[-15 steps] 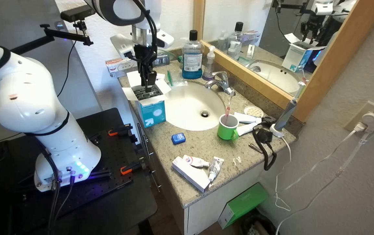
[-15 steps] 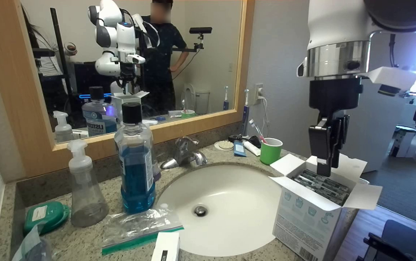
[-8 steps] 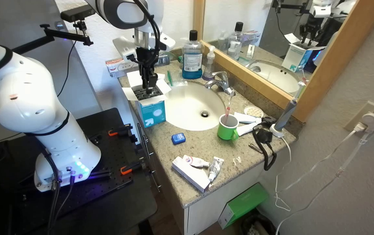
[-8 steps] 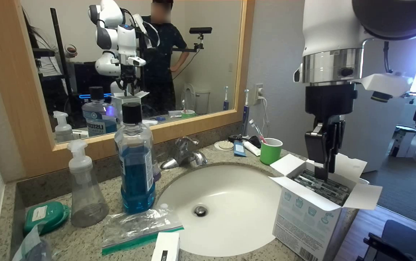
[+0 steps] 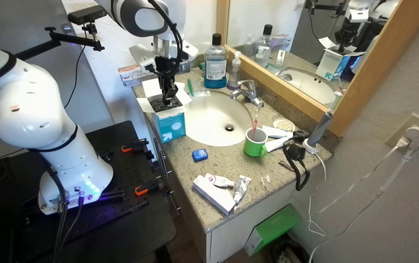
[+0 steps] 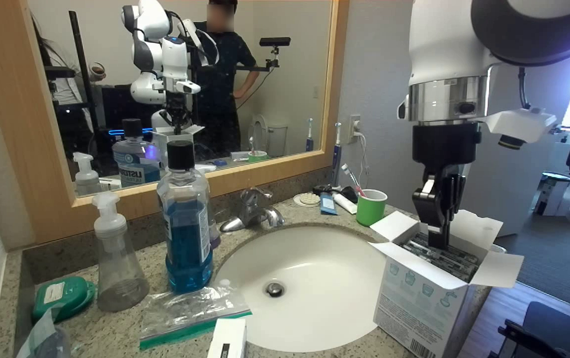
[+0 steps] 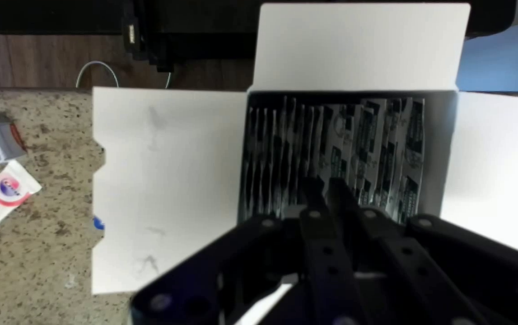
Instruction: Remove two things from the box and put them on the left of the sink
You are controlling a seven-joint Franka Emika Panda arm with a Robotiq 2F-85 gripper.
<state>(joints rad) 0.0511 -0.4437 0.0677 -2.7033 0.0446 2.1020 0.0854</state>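
Teal-and-white card: the box [image 5: 171,126] stands upright with flaps open, just beside the sink [image 5: 213,120], filled with a row of thin wrapped packets [image 7: 338,140]. The gripper [image 7: 325,183] points down into the opening, fingers [image 7: 315,198] nearly together, a narrow gap between the tips; cannot tell whether a packet is clamped.

Markings: white arrow and pale disc on the box's teal face; barcode, fine print and small drawings on a white side. Bottle of blue liquid [image 6: 189,233]: lettering in its reflection part-legible, LIST.

Surface and room: beige speckled countertop [image 5: 227,164], chrome faucet [image 6: 252,211], green cup [image 5: 253,146] near the sink; wood-framed mirror [image 6: 285,99] behind the faucet.

Views: wrist view shows dark print on the packets, too dim to read. A person [image 6: 217,89] in dark clothes is reflected in an exterior view; a green carton [image 5: 277,224] shows below the countertop in an exterior view.
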